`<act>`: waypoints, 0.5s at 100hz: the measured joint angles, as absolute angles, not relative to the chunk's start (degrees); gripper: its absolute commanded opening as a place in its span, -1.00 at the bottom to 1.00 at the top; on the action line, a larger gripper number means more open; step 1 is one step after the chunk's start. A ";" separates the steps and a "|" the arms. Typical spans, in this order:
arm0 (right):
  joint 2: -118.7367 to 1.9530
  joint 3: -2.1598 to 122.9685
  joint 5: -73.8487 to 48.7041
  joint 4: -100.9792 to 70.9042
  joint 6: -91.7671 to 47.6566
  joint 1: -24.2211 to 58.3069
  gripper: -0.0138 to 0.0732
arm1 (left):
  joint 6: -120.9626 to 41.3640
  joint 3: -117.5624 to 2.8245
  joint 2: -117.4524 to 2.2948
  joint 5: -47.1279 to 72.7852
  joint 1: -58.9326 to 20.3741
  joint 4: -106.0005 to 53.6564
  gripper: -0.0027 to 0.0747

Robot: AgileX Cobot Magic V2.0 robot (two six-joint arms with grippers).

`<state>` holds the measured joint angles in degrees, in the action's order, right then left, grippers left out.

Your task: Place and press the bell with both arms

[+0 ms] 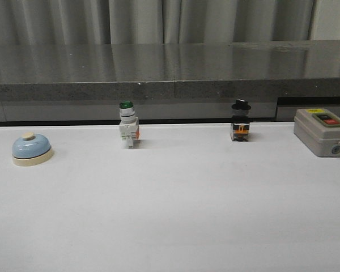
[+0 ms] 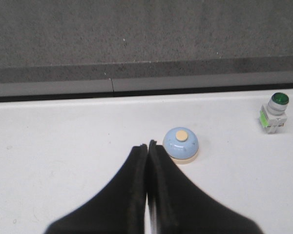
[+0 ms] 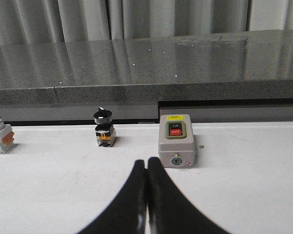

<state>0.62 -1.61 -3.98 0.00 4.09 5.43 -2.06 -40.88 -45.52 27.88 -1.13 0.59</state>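
The bell (image 1: 31,149), a light-blue dome with a cream base and cream button, stands at the far left of the white table. It also shows in the left wrist view (image 2: 181,144). My left gripper (image 2: 147,145) is shut and empty, its tips well above the bell and apart from it. My right gripper (image 3: 146,162) is shut and empty, high above the table and well short of the grey box (image 3: 176,140). Neither gripper shows in the front view.
A green-capped white switch (image 1: 127,124) stands at the back middle left, a black-knobbed switch (image 1: 240,120) at the back middle right, and the grey box with ON/OFF buttons (image 1: 323,131) at the far right. A dark stone ledge (image 1: 170,68) runs behind the table.
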 measured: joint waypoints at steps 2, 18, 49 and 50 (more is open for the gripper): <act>0.62 -1.61 -3.98 0.00 4.09 5.43 -0.82 | -2.06 -41.82 -46.90 28.73 -1.13 0.59 -0.98; 0.62 -1.61 -3.98 0.00 4.09 5.43 -0.82 | -2.06 -47.32 -56.92 34.10 -1.13 0.59 -0.98; 0.62 -1.61 -3.98 0.00 4.09 5.43 -0.82 | -2.06 -50.36 -67.52 35.67 -1.13 0.00 -0.59; 0.62 -1.61 -3.98 0.00 4.09 5.43 -0.82 | -2.06 -50.36 -67.65 35.67 -1.13 0.00 -0.55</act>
<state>0.62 -1.61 -3.98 0.00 4.09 5.43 -2.06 -50.36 -67.65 35.67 -1.13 0.00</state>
